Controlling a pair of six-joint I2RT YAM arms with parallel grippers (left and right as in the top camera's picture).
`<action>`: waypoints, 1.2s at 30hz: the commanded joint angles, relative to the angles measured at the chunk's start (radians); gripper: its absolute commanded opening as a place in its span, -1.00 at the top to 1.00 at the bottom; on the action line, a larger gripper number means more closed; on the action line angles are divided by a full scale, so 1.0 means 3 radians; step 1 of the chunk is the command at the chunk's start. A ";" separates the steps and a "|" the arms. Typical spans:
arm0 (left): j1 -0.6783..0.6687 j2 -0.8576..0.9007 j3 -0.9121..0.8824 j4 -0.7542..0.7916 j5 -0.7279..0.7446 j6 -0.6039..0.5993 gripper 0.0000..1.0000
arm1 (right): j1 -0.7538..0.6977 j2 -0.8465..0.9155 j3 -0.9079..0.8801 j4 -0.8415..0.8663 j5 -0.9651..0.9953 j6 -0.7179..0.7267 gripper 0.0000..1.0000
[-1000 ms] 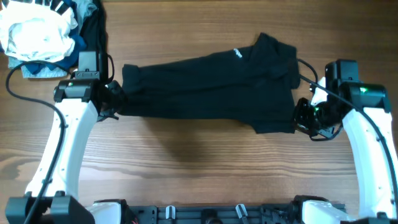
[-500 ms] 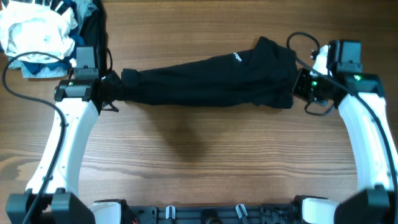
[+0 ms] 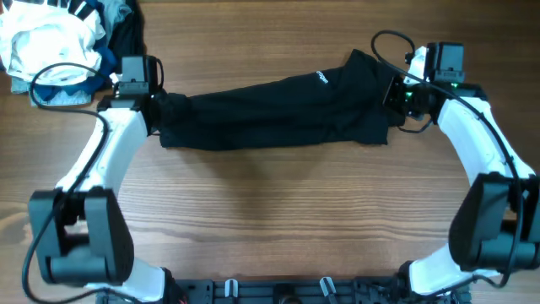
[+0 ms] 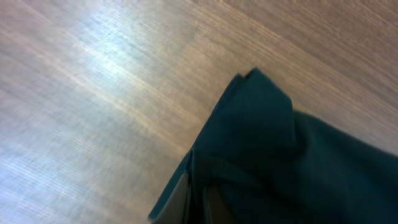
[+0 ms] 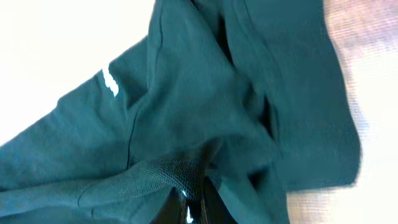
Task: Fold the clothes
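The clothes are a large black garment (image 3: pixel 278 114) with a small white logo (image 3: pixel 321 75), stretched as a long folded band across the far middle of the table. My left gripper (image 3: pixel 158 114) is shut on its left end, and the pinched dark fabric shows in the left wrist view (image 4: pixel 273 162) between the fingers (image 4: pixel 198 205). My right gripper (image 3: pixel 392 97) is shut on its right end. The right wrist view shows the fingers (image 5: pixel 199 202) pinching a ribbed fold of the garment (image 5: pixel 205 106), with the logo (image 5: pixel 110 83) at the left.
A heap of other clothes, white, blue and dark (image 3: pixel 55 42), lies at the far left corner, just behind my left arm. Bare wooden tabletop (image 3: pixel 270 219) spreads in front of the garment. Cables loop over both wrists.
Both grippers have moved away from me with the garment's ends, carrying the near edge up and over. The garment has gone from a wider spread to a narrower band.
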 commanded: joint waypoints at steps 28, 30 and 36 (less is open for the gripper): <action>0.0017 0.0163 0.0038 -0.0225 0.0163 0.0347 -1.00 | 0.0225 0.0393 0.0779 0.0065 -0.0472 -0.0209 -0.33; 0.0028 0.0164 0.0038 -0.0247 0.0420 0.0662 -1.00 | 0.0225 0.0393 0.0891 -0.0118 -0.0459 -0.0305 -0.39; 0.0168 0.0212 0.0038 -0.0139 0.0704 0.0918 -1.00 | 0.0225 0.0393 0.0955 -0.0403 -0.0421 -0.0343 -0.64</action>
